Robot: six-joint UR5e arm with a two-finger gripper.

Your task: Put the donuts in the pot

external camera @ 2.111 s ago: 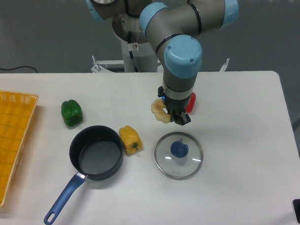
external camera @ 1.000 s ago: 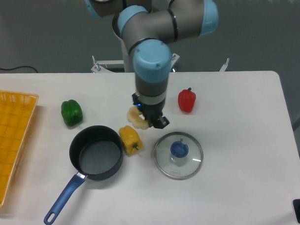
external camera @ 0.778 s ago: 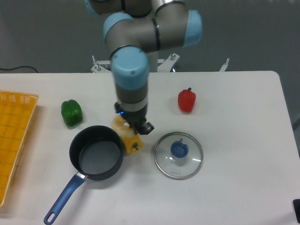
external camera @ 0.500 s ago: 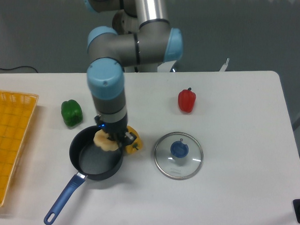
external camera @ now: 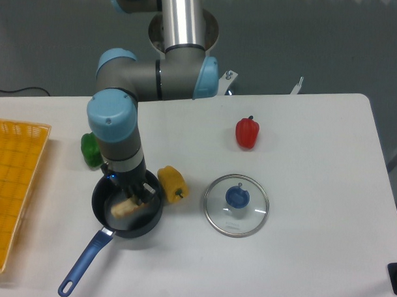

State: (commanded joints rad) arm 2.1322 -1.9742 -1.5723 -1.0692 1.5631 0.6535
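The pale cream donut (external camera: 123, 208) lies tilted on the grey floor of the dark pot (external camera: 104, 192), whose blue handle (external camera: 83, 261) points to the front left. My gripper (external camera: 142, 193) hangs inside the pot's rim, just above and to the right of the donut. Its fingers look spread and the donut sits lower than their tips, so it seems to be released.
A yellow pepper (external camera: 172, 183) rests against the pot's right side. A green pepper (external camera: 89, 150) stands behind the pot, partly hidden by my arm. A glass lid with a blue knob (external camera: 236, 204) lies to the right. A red pepper (external camera: 247, 132) is farther back. A yellow basket (external camera: 11, 187) stands at the left edge.
My gripper carried the donut left from beside the red pepper, over the yellow pepper, and down into the pot. The donut now lies lower, on the pot's floor.
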